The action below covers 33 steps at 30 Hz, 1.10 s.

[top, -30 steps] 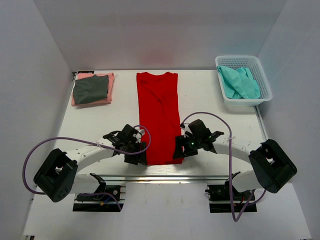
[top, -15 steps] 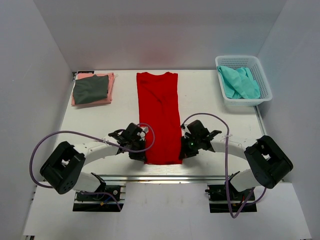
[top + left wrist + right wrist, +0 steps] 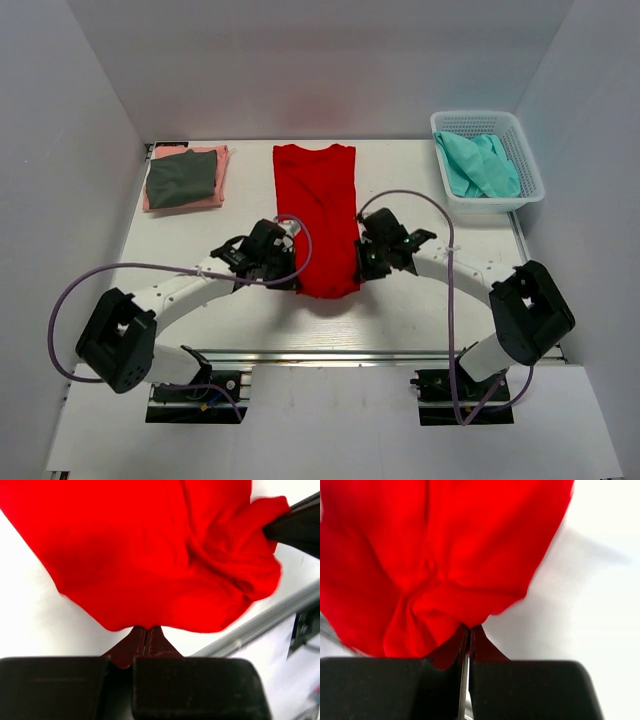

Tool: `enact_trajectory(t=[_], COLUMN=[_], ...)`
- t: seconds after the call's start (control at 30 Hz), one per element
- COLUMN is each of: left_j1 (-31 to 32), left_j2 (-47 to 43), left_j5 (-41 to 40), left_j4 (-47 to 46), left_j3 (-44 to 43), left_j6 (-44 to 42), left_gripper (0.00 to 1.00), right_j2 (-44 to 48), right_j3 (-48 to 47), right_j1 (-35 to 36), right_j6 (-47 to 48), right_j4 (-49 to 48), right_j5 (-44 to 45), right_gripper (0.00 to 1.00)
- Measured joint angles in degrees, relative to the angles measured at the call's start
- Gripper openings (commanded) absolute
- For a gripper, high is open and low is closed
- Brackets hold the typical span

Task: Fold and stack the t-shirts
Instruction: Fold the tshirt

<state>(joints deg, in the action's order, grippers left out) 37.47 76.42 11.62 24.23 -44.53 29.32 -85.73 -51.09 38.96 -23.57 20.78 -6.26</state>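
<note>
A bright red t-shirt (image 3: pixel 318 205) lies lengthwise down the middle of the table, folded into a narrow strip. Its near hem is lifted off the table. My left gripper (image 3: pixel 292 281) is shut on the hem's left corner, and the red cloth (image 3: pixel 150 555) hangs from its closed jaws. My right gripper (image 3: pixel 358 274) is shut on the right corner, with bunched red fabric (image 3: pixel 445 570) at its tips. At the far left a folded dark grey t-shirt (image 3: pixel 181 177) rests on a folded salmon pink t-shirt (image 3: pixel 213 195).
A white lattice basket (image 3: pixel 525 150) at the far right holds crumpled teal cloth (image 3: pixel 480 165). A metal rail (image 3: pixel 330 355) runs along the table's near edge. Purple cables (image 3: pixel 150 268) loop over both arms.
Both grippers have closed on the red shirt's near corners and carried the hem up and away from the near edge, so the strip now looks shorter.
</note>
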Motion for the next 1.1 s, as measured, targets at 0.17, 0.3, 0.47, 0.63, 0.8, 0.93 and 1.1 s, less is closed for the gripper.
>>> enact_trajectory(t=[0.17, 0.3, 0.47, 0.63, 0.8, 0.93, 1.1], left_j1=[-2.99, -6.32, -9.97, -12.37, -14.25, -15.76, -17.31], left_j2=[6.34, 10.16, 13.09, 18.27, 24.22, 27.87, 31.04], left_j5=[-3.8, -5.84, -8.55, -7.89, -6.88, -6.01, -4.24], left_j4=[1.25, 1.42, 1.22, -0.52, -1.57, -1.55, -1.99], left_j3=[-8.63, -13.16, -19.28, -26.1, -30.4, -33.53, -37.0], left_j6=[-0.81, -1.16, -2.6, -4.7, -5.73, -6.29, -6.88], left_gripper=[0.0, 0.0, 0.0, 0.0, 0.0, 0.0, 0.0], right_j2=[-5.31, -10.69, -16.06, -20.06, -23.63, -26.34, -31.28], right_j3=[-10.69, -18.86, -27.32, -34.25, -39.76, -42.64, -47.69], right_j1=[-1.66, -3.43, -5.51, -7.21, -8.57, -9.51, -10.97], right_j6=[1.18, 2.4, 4.39, 6.43, 8.04, 9.2, 10.34], right_j4=[1.97, 3.13, 4.28, 4.9, 5.31, 5.57, 6.19], right_j5=[5.2, 8.24, 10.58, 11.52, 11.41, 10.64, 8.11], right_gripper=[0.0, 0.0, 0.0, 0.0, 0.0, 0.0, 0.05])
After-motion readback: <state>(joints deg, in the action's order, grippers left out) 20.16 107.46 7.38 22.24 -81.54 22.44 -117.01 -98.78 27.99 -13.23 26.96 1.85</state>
